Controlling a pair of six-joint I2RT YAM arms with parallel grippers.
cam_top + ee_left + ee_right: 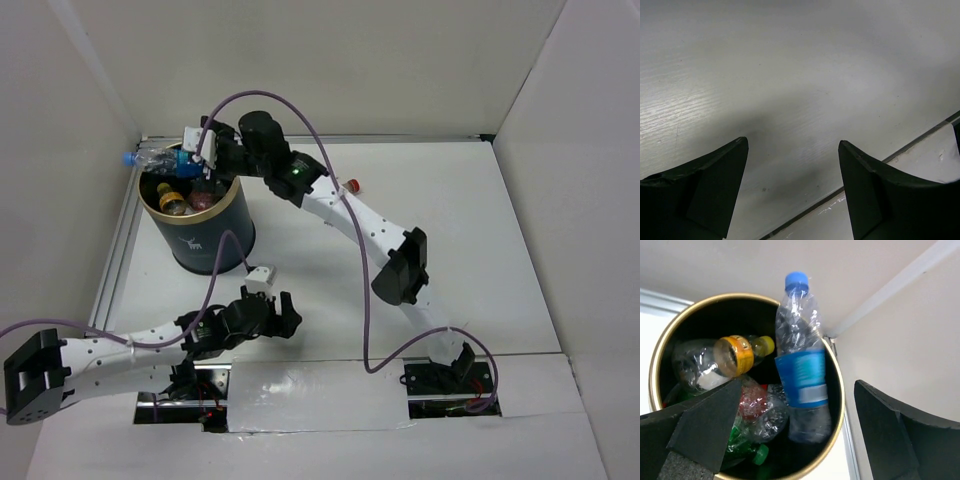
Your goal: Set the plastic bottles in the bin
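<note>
**Plastic bottles (pixel 762 412) heaped in tall dark navy gold-rimmed cylindrical bin (pixel 210 235)**

One clear, blue-labelled, blue-capped bottle (pixel 801 365) leans out across the rim, its base among an orange-labelled bottle (pixel 720 357) and crushed others. Right end effector (pixel 797 390) hangs above it, fingers wide apart, gripping nothing. Left end effector (pixel 792 142) gapes empty over the white bench (pixel 790 60).

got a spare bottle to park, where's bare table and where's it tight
Widest bare table: right of the right arm, out to the right wall. A smaller patch lies between the bin and the left claw. Crowded: the bin's mouth, full of bottles, a blue-capped bottle leaning over its rim and the open right claw over it.
</note>
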